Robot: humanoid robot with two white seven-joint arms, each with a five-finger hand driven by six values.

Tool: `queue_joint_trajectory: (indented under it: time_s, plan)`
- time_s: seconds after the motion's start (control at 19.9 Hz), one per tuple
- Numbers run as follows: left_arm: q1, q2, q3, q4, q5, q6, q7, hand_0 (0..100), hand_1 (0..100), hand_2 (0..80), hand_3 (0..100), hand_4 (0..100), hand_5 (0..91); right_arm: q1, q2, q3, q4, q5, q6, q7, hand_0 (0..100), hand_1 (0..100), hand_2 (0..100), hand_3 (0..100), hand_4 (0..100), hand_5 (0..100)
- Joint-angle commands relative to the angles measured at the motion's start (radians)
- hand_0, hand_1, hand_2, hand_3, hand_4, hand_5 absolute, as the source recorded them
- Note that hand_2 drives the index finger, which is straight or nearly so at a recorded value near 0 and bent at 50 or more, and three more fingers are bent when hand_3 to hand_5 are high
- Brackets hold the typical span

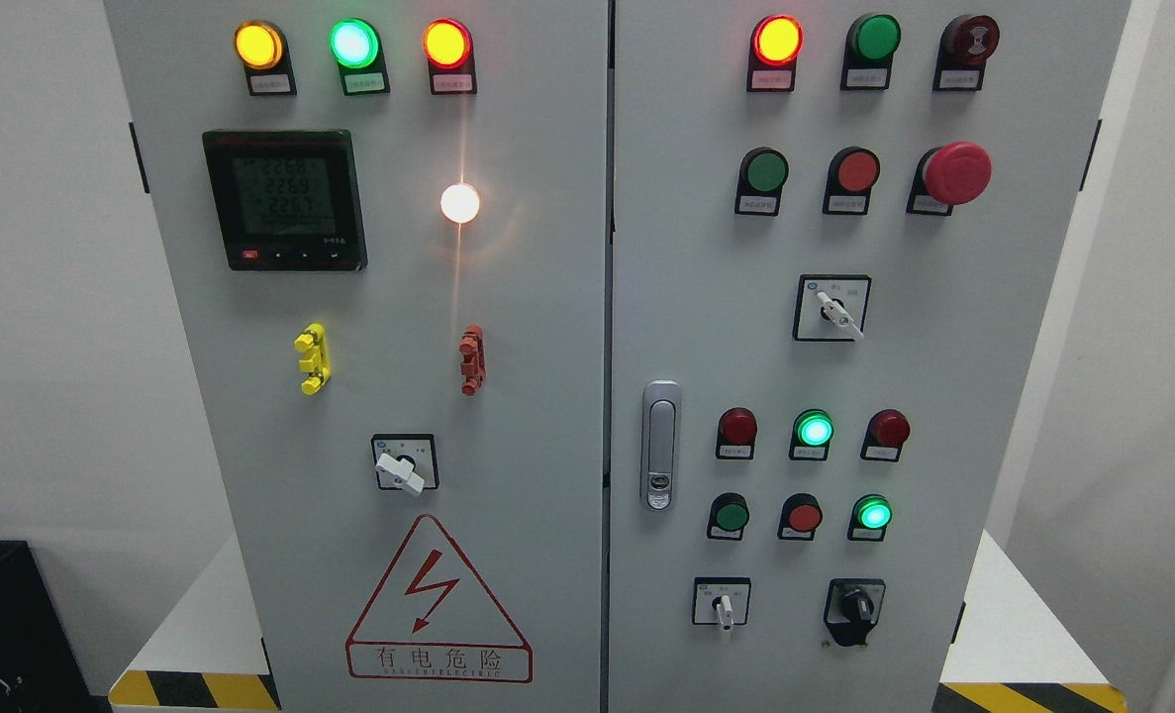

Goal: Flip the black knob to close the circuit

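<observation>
Neither robot hand appears in the head view, so their state cannot be told. The black knob (855, 604) sits low on the right door of the electrical cabinet (547, 297), right of the white selector switch (723, 608), below the lit green lamp (873, 514), pointer roughly upright.
</observation>
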Motion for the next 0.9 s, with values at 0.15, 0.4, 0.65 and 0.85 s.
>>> queue_joint_trajectory:
  time_s: [0.15, 0.4, 0.65, 0.85]
  plan:
    - [0.023, 0.000, 0.000, -0.029, 0.000, 0.001, 0.000, 12, 56, 0.0, 0, 0, 0.0, -0.017, 0.000, 0.001, 0.006, 0.000, 0.001, -0.002, 0, 13, 0, 0, 0, 0]
    - [0.023, 0.000, 0.000, -0.029, 0.000, 0.001, 0.000, 12, 56, 0.0, 0, 0, 0.0, -0.028, 0.000, 0.001, 0.009, 0.000, 0.002, 0.000, 0, 12, 0, 0, 0, 0]
    - [0.023, 0.000, 0.000, -0.029, 0.000, 0.001, 0.000, 12, 56, 0.0, 0, 0, 0.0, -0.035, 0.000, 0.000, -0.014, 0.000, -0.034, 0.030, 0, 12, 0, 0, 0, 0]
    - [0.023, 0.000, 0.000, -0.029, 0.000, 0.001, 0.000, 12, 56, 0.0, 0, 0, 0.0, -0.034, 0.002, -0.003, -0.099, 0.004, -0.096, 0.021, 0, 12, 3, 7, 0, 0]
